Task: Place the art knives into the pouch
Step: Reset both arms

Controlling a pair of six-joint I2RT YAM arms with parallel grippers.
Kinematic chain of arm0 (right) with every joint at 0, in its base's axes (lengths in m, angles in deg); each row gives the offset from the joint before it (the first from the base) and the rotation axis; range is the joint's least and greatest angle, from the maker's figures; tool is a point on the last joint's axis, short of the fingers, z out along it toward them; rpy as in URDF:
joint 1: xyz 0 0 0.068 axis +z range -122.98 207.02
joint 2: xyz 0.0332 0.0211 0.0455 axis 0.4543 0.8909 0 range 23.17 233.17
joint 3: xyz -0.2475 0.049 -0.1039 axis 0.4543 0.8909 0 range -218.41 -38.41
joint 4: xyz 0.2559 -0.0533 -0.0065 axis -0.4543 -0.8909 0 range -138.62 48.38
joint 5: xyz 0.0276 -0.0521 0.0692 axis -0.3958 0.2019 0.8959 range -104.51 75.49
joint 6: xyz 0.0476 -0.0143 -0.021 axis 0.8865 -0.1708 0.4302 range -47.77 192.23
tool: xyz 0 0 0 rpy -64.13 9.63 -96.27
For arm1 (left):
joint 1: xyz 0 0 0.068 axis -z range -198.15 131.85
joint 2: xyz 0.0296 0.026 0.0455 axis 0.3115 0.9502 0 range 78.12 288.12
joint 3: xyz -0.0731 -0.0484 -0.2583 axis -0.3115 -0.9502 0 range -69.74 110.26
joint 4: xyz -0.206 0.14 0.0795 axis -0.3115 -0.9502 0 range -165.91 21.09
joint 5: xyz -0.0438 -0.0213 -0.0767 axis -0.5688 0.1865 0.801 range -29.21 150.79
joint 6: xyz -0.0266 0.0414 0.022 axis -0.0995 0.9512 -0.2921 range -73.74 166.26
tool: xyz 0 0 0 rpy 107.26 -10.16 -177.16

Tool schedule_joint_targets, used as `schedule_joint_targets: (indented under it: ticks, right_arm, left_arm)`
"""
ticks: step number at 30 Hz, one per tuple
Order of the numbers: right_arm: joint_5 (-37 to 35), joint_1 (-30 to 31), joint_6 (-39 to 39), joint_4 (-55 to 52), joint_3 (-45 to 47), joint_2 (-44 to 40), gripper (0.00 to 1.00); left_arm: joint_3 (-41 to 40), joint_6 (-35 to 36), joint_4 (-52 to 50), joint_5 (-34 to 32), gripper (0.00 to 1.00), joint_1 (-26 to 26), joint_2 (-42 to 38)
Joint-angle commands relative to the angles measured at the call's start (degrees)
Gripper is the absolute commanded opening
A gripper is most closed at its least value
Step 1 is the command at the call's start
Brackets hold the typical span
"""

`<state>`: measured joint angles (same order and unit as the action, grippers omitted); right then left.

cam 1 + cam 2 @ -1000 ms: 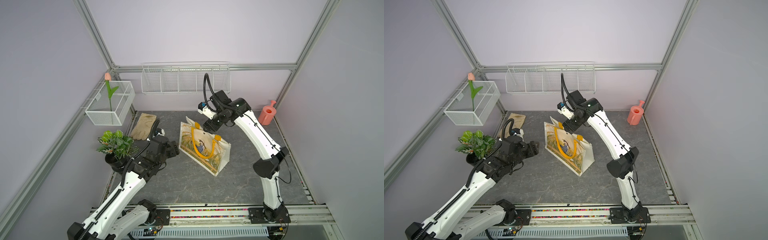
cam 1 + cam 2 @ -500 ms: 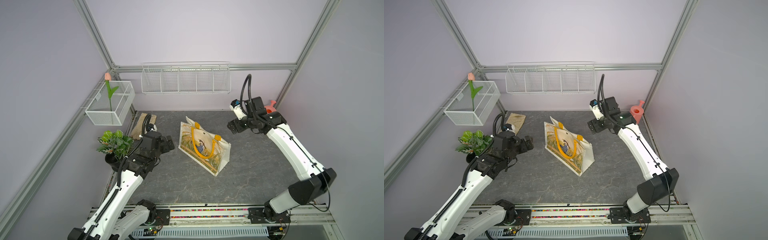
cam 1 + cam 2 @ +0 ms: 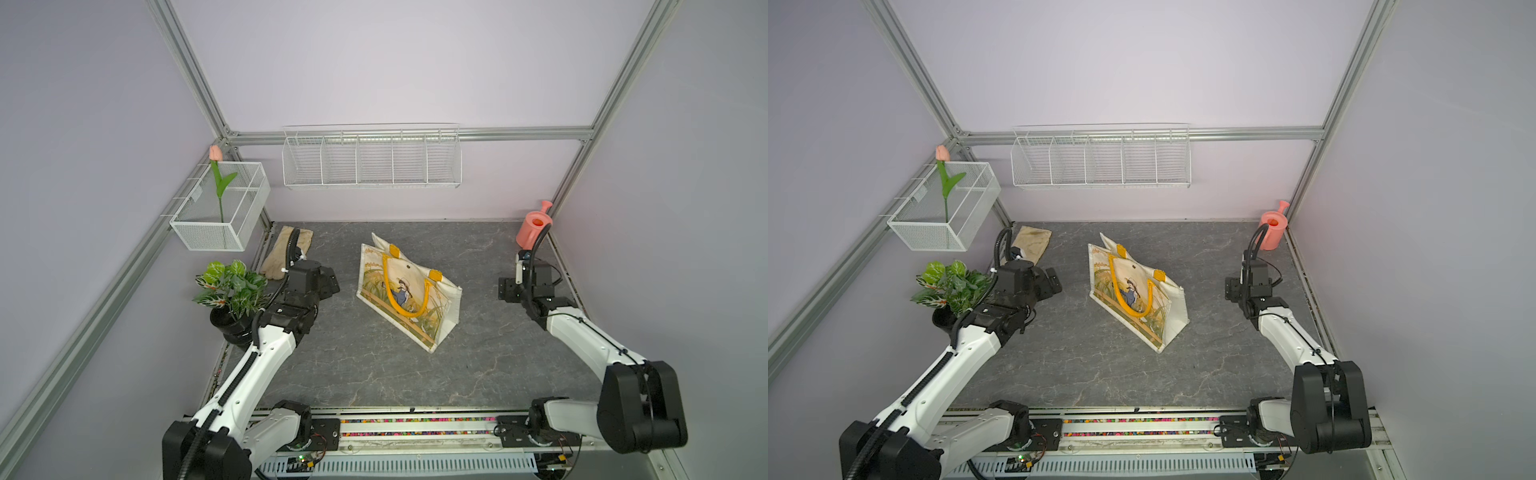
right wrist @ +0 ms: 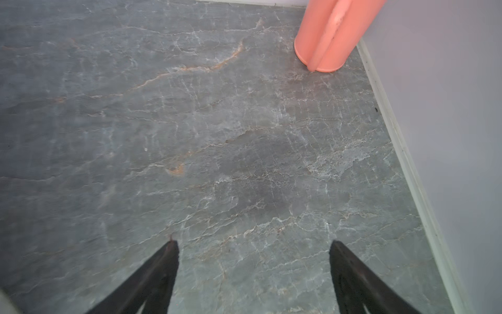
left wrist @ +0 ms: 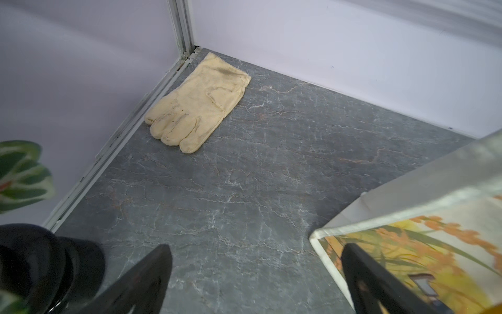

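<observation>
Nearest us, the dark grey desk (image 3: pixel 374 365), veined like marble, is stretching out between the two white arms. The left fingers (image 5: pixel 146 271) are black tapering wedges. They are standing spread wide and gripping nothing, just beside the printed corner of the pouch (image 3: pixel 415 291). The right fingers (image 4: pixel 157 271) are gaping just as wide over the stone-patterned surface, also gripping nothing and well apart from the pouch.

The pouch is standing upright in the middle of the desk, between the arms and touched by neither. It is a boxy cream fabric tote with flat sides and a print of a figure among green reeds, with a yellow-orange loop handle drooping over that face. Whether the art knife is inside we cannot tell.

Farther back on the left, a leafy potted plant (image 3: pixel 232 286) is sitting in a glossy black pot. Behind it a limp cream glove (image 5: pixel 198 108) is lying flat along the frame rail. In the far right corner a smooth coral watering can (image 3: pixel 532 228) is standing upright. On the walls, a white mesh basket (image 3: pixel 220 216) is holding a pink tulip (image 3: pixel 215 153), and a long wire shelf (image 3: pixel 370 162) is hanging at the back.
</observation>
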<state>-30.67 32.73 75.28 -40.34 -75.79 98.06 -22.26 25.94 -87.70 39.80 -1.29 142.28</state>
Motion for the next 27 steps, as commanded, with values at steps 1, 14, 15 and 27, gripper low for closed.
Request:
schedule_joint_targets:
  ticks: [1,14,15,27]
  right_arm:
    - [-3.57,-0.16,0.76,25.2,9.46,-0.42,0.89]
    - [-9.6,-0.23,-4.24,47.77,17.23,6.52,0.89]
    - [-10.59,-0.26,-4.19,51.85,18.38,8.46,0.89]
    - [-6.69,-0.19,-5.69,57.26,20.23,10.26,0.89]
  left_arm:
    - [0.26,3.9,9.87,-2.87,1.0,-0.17,6.05]
    - [-7.13,14.96,29.59,-6.01,1.0,-1.2,13.2]
    - [-8.66,16.45,32.32,-7.02,1.0,-1.3,13.1]
    - [-24.19,19.07,56.73,-6.54,1.0,-6.92,12.85]
